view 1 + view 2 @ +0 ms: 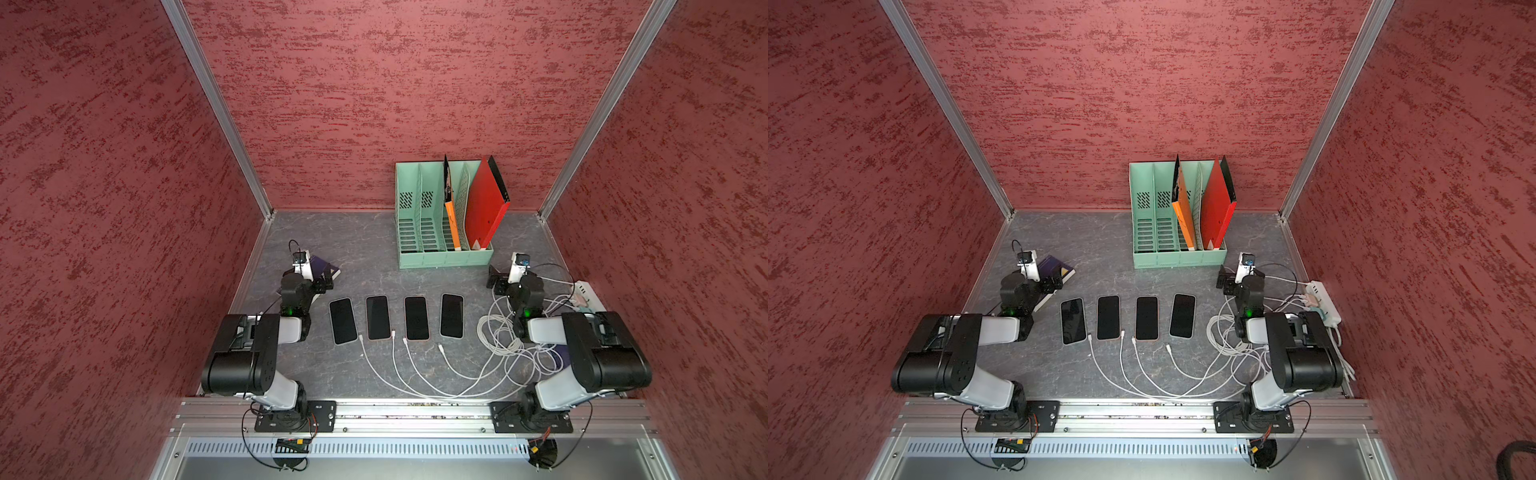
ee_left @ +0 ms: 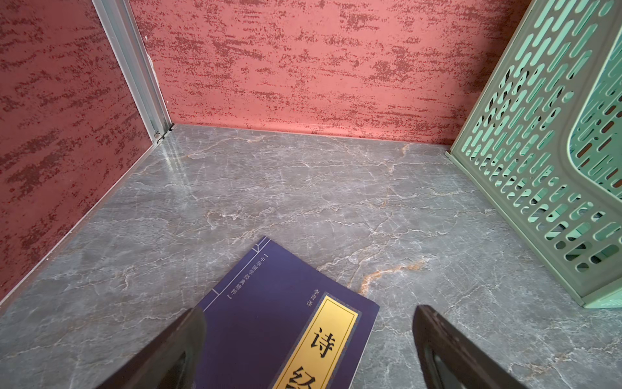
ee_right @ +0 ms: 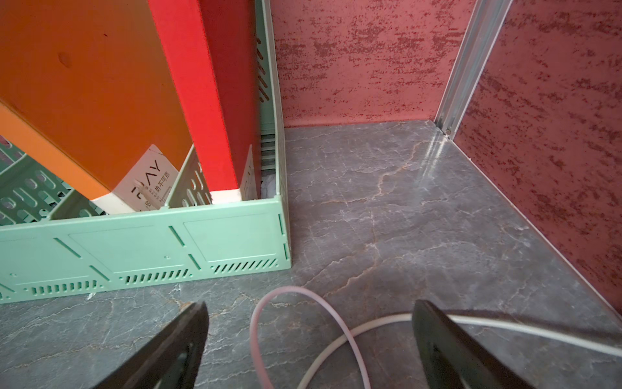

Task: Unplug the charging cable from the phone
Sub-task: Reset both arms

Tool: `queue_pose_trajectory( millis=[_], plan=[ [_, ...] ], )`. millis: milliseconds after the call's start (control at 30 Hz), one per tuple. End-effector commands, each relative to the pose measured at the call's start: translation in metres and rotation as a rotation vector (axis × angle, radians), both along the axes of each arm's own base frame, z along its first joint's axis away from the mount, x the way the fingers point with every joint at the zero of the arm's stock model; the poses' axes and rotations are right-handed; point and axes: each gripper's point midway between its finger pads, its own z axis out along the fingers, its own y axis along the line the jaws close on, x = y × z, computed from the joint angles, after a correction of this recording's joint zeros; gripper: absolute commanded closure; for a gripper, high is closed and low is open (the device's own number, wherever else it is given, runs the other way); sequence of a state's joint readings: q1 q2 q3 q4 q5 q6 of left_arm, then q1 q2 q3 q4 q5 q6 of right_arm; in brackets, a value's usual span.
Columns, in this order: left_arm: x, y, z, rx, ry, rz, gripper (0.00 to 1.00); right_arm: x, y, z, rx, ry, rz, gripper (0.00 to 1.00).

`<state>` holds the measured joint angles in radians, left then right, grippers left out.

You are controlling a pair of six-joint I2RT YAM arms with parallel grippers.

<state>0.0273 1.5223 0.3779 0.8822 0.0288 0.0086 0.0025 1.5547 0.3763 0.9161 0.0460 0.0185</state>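
Several black phones lie screen-up in a row mid-table, the leftmost phone nearest my left arm and the rightmost phone nearest my right. White charging cables run from a tangle at the right to the phones' near ends. The rightmost cable's plug lies a little short of its phone; the other plugs touch or sit beside their phones, too small to tell whether inserted. My left gripper hangs open over a purple book. My right gripper is open above loose cable loops, holding nothing.
A purple book lies at the back left. A mint file organizer with an orange and a red folder stands at the back. A white power strip and a cable tangle sit along the right wall.
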Motion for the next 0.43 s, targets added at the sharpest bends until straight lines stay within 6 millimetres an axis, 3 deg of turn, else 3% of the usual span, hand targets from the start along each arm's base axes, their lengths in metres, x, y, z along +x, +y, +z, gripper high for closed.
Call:
queue_pose_trajectory(
  millis=[0,400],
  plan=[
    [0.0005,-0.0011,0.0014,-0.001,-0.008,-0.013,0.00,-0.0001,0.0011,0.0079,-0.006,-0.031,0.011,0.01],
    [-0.0010,-0.0033,0.0020,0.025,-0.018,0.003,0.00,-0.0002,0.0016,0.0075,-0.005,-0.029,0.013,0.02]
  ],
)
